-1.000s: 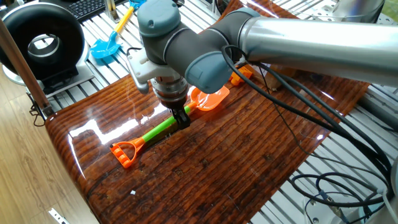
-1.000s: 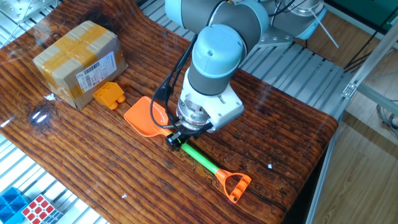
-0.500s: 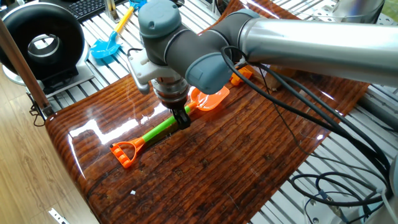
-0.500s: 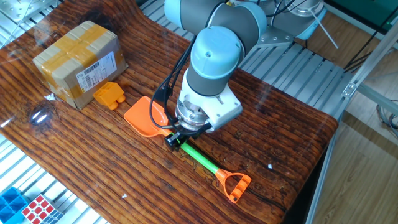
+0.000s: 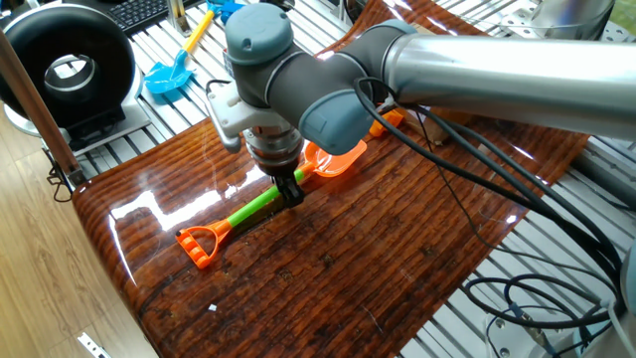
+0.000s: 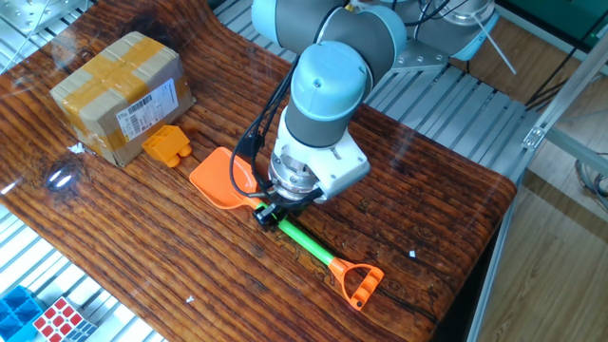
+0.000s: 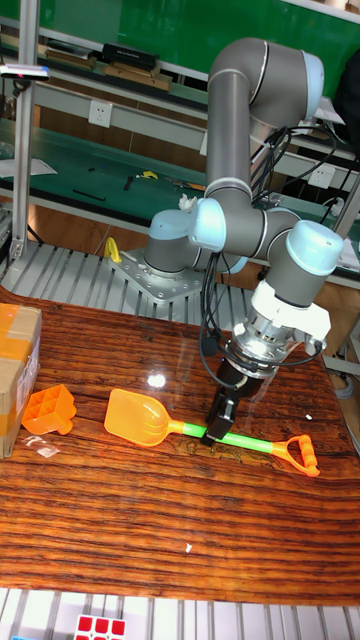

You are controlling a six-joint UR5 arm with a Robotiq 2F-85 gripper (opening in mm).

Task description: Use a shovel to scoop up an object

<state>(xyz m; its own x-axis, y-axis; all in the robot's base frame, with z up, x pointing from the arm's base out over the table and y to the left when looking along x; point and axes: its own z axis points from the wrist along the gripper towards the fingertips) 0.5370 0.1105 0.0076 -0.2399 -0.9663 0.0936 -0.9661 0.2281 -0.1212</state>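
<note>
Tall fixed view shows the shovel [image 7: 200, 430] flat on the table [image 7: 120, 520]: orange scoop, green shaft, orange loop end. Gripper [image 7: 218, 418] pinches its shaft near the blade, right of the brick [image 7: 48, 411].

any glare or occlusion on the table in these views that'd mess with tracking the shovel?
One fixed view: bright window glare on the glossy table beside the shovel; the arm hides part of its blade. The other fixed view: a small glare spot near the cardboard box, shovel mostly unobstructed. Tall fixed view: one small highlight behind the blade, pincer covers part of the shaft.
</note>
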